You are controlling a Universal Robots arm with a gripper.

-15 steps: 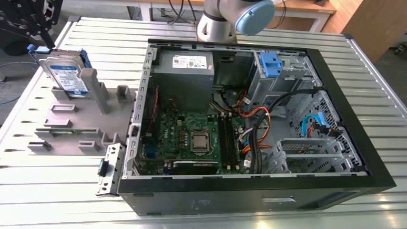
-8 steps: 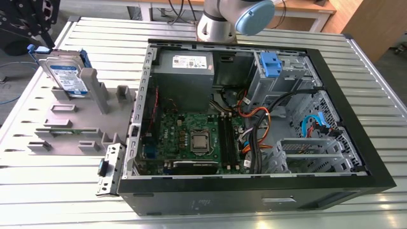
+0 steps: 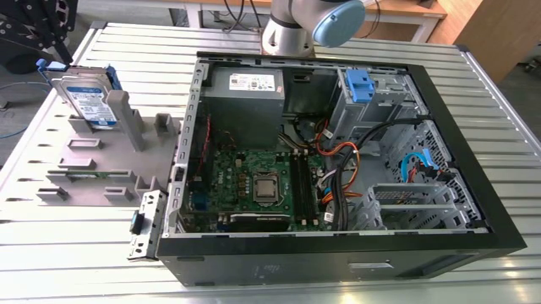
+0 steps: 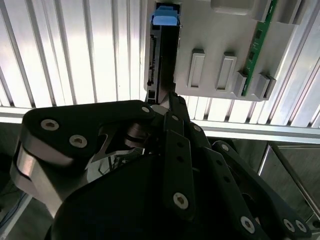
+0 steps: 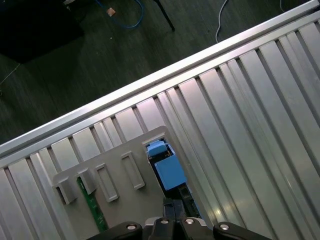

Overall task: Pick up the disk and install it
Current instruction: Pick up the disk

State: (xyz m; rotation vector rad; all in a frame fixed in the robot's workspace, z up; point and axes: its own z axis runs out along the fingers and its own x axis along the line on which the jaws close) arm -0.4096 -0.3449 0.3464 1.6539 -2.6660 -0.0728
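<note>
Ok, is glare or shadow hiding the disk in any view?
Exterior view: the disk is evenly lit, no glare. Second wrist view: the table slats glare white, leaving the disk's edge dark. First wrist view: even light on the disk.

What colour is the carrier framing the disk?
Blue. The carrier around the disk shows best in the exterior view.

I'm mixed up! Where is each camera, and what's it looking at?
Exterior view: off the arm, above, facing computer case and standing disk; arm shows.
First wrist view: on the arm, looking down at the disk; gripper shows.
Second wrist view: on the arm, looking past the gripper at the disk.
All share the disk.
</note>
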